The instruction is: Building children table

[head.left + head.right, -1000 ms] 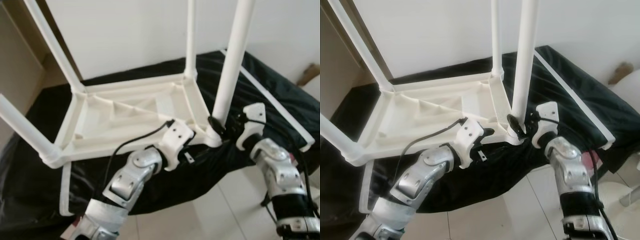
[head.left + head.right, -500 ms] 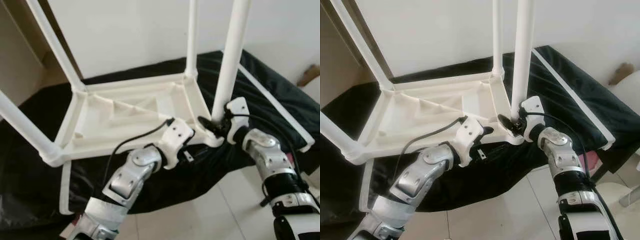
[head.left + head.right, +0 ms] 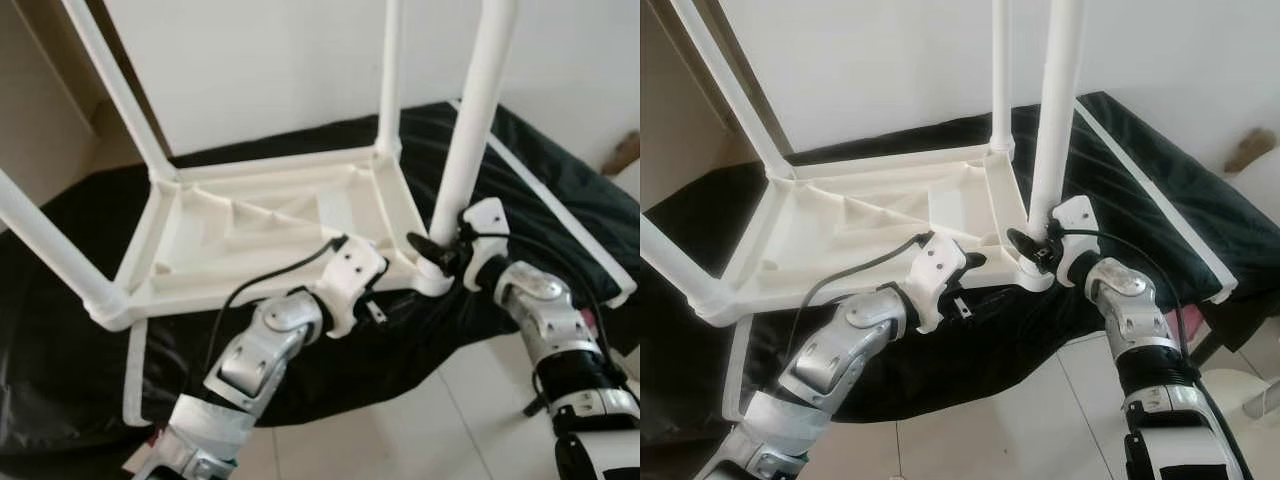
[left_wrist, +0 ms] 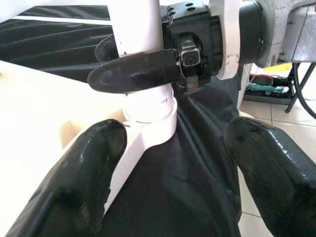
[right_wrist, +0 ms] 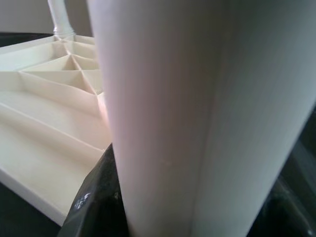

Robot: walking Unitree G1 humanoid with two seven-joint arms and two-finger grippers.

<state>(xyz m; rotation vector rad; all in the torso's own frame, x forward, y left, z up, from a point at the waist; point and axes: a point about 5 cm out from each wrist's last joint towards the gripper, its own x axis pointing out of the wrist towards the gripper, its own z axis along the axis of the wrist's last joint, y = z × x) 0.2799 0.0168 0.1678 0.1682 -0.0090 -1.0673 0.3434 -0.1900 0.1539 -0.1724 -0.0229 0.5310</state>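
Right gripper has closed on table leg (near corner).

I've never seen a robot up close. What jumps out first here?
A white plastic children's table lies upside down on a black cloth, legs pointing up. The right gripper clamps the base of the nearest leg, while the left gripper hovers open beside that corner.
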